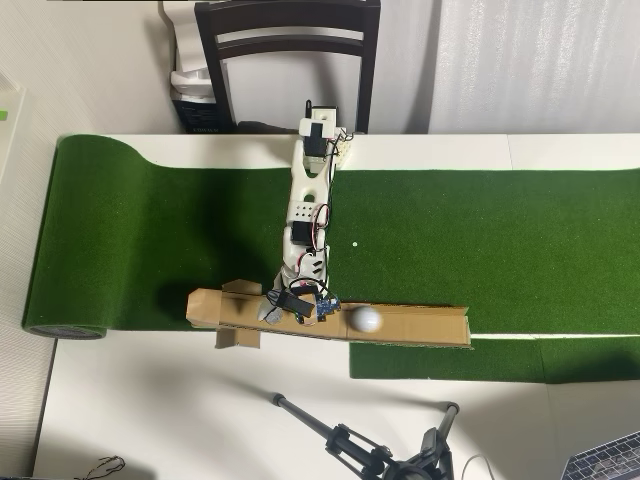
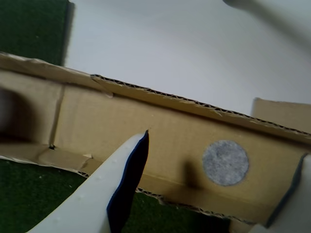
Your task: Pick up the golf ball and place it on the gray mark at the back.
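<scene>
The golf ball [image 1: 365,319], white and dimpled, lies in the tan cardboard trough [image 1: 420,326] at the front edge of the green turf, just right of my gripper [image 1: 292,305] in the overhead view. In the wrist view my gripper [image 2: 226,145] is open and empty above the trough. The gray mark [image 2: 225,162] lies on the cardboard between the left finger [image 2: 121,189] and the right finger [image 2: 297,194]. The ball does not show clearly in the wrist view. The arm partly hides the gray mark in the overhead view.
Green turf [image 1: 150,230] covers the white table, with a tiny white dot [image 1: 354,243] beside the arm. A dark chair [image 1: 285,50] stands behind the arm's base. A black tripod [image 1: 350,440] lies in front of the trough. A laptop corner [image 1: 610,462] shows bottom right.
</scene>
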{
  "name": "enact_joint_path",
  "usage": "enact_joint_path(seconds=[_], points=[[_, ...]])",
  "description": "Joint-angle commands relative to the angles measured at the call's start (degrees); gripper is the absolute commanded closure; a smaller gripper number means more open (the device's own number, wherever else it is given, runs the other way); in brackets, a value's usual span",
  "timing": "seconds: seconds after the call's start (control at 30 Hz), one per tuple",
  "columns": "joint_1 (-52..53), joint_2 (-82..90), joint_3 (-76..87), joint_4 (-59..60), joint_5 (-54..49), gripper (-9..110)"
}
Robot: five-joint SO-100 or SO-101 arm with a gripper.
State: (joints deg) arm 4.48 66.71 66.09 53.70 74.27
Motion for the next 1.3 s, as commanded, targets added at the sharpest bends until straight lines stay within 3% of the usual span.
enact_joint_path(seconds=[0.0, 0.23, 0.87, 1.27], points=[[0.2, 3.6, -6.2, 0.9, 0.0, 52], [-0.4, 12.1, -6.7, 6.6, -0.5, 52], [0.4, 50.9, -5.2, 43.1, 0.0, 52], [5.0, 84.9, 28.1, 42.5, 0.4, 52]])
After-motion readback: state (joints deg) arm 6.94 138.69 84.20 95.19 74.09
